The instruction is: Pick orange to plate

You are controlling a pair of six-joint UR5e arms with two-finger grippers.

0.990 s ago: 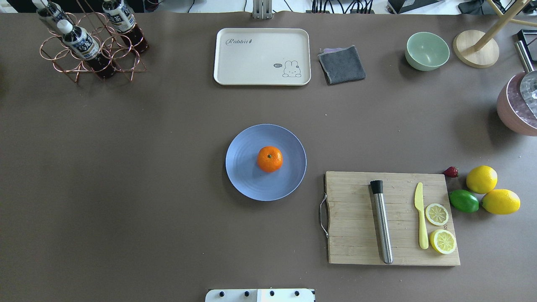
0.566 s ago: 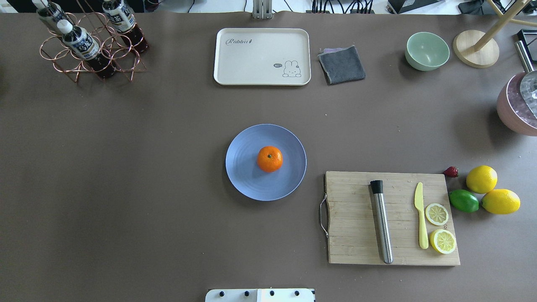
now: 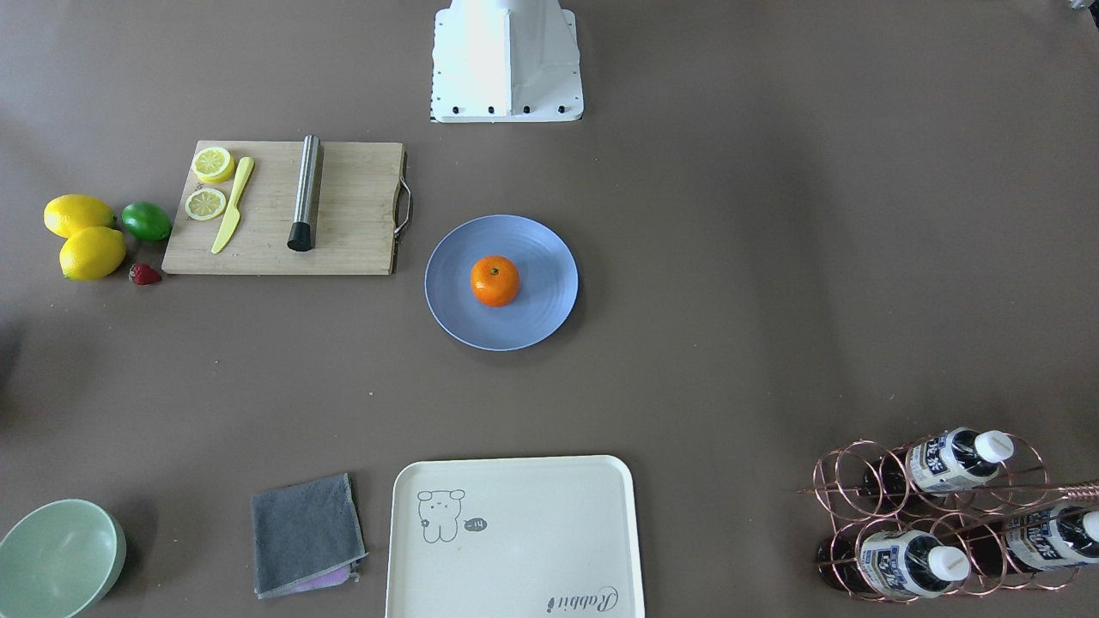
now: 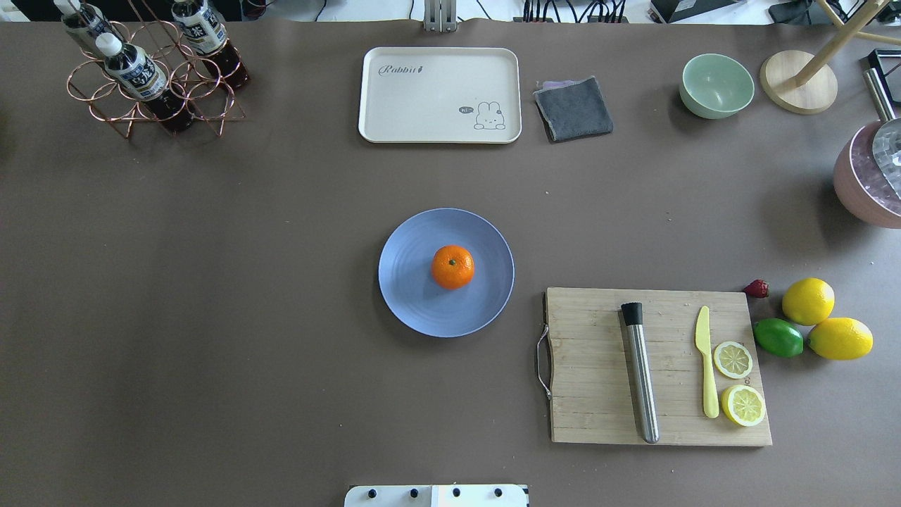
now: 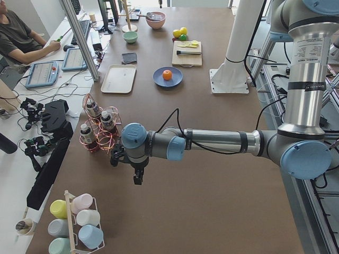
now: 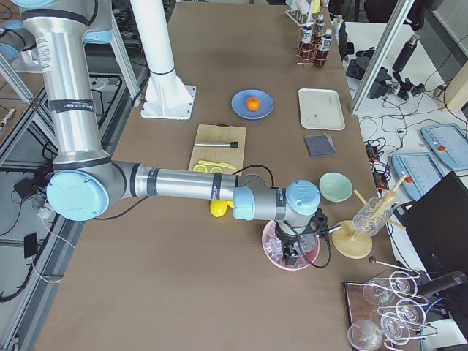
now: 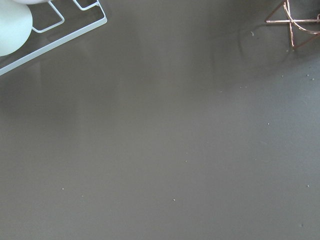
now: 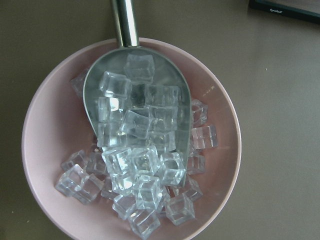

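Orange — sits at centre of plate, nothing touching it. Left gripper, right gripper — well away from plate; open or closed, cannot tell. Step: likely done; best leave arms clear, since orange could roll.

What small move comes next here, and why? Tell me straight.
Likely none on the fruit: the orange already sits near the middle of the plate, untouched by either arm. The left gripper hangs over bare table by the bottle rack, the right gripper above the bowl of ice, both far from it. I would count the task done and leave both arms parked.
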